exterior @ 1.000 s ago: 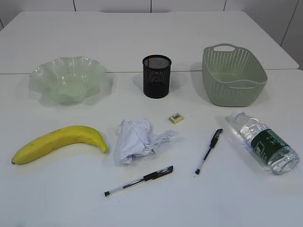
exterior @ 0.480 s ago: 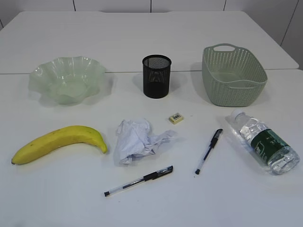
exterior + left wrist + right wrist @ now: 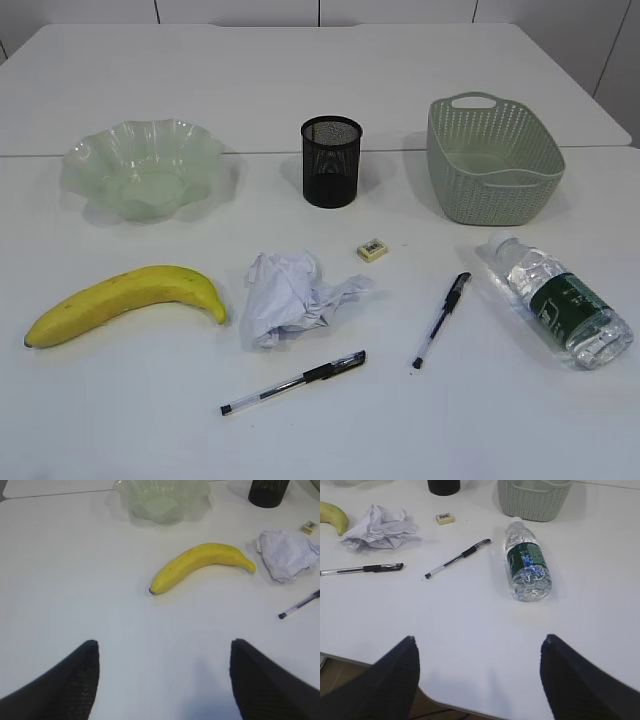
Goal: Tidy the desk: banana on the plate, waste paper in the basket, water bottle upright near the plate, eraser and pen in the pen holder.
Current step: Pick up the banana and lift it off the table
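1. The left gripper (image 3: 162,680) and right gripper (image 3: 479,675) hover with jaws spread wide, holding nothing.
2. On the desk (image 3: 120,420), the banana (image 3: 125,301) lies near the left edge, in front of the plate (image 3: 143,168).
3. The waste paper (image 3: 288,298) sits mid-desk, the eraser (image 3: 372,249) beside it.
4. The water bottle (image 3: 560,303) lies flat near the right edge, in front of the basket (image 3: 492,160).
5. Two pens (image 3: 294,382) (image 3: 441,320) lie toward the front edge; the pen holder (image 3: 331,161) looks empty, though its inside is dark.

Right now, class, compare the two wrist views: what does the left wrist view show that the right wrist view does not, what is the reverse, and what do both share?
Only the left wrist view shows the plate and the whole banana.

Only the right wrist view shows the water bottle lying on its side and the second pen.

Both show the waste paper, the eraser, the pen holder, part of the basket, one pen, the desk, and an open, empty gripper: left gripper, right gripper.
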### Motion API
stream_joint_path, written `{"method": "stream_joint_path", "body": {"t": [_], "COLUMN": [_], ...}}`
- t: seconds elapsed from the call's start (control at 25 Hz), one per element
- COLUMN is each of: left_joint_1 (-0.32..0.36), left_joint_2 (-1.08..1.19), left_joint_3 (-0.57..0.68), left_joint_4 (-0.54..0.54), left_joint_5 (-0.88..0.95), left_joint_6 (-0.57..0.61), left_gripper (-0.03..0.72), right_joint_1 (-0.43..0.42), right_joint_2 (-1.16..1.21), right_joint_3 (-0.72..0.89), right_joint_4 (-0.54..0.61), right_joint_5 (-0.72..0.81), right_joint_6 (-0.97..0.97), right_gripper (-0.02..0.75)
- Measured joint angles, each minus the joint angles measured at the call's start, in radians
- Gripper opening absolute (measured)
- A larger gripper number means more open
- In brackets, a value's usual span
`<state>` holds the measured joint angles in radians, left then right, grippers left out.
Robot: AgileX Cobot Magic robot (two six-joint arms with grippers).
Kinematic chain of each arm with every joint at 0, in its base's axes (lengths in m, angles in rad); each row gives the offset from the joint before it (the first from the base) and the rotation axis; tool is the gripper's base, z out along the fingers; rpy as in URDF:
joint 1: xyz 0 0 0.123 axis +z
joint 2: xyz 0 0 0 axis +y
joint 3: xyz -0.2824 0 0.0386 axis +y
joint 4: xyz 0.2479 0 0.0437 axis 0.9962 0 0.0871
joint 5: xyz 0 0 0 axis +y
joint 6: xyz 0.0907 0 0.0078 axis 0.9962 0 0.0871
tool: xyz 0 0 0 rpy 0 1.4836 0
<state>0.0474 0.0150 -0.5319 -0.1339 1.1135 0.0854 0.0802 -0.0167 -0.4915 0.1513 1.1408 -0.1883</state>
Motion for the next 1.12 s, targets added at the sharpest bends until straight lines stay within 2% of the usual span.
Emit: {"method": "stream_joint_path", "body": {"t": [0.52, 0.84, 1.12], "left_joint_1": [0.0, 0.0, -0.002], "left_joint_2": [0.0, 0.033, 0.115], "left_joint_3": [0.0, -0.022, -0.068], "left_joint_4": [0.0, 0.0, 0.012], "left_joint_5": [0.0, -0.002, -0.049], "left_joint_6": [0.0, 0.001, 0.002], "left_gripper": [0.58, 0.499, 0.49], "right_joint_1": [0.0, 0.0, 0.0], "right_joint_2": [0.0, 0.0, 0.0], "right_joint_3": [0.0, 0.0, 0.0], "right_joint_4": [0.0, 0.0, 0.0], "right_joint_5": [0.0, 0.0, 0.0], "right_joint_6": [0.0, 0.0, 0.0], "right_gripper": [0.555, 0.554, 0.555]}}
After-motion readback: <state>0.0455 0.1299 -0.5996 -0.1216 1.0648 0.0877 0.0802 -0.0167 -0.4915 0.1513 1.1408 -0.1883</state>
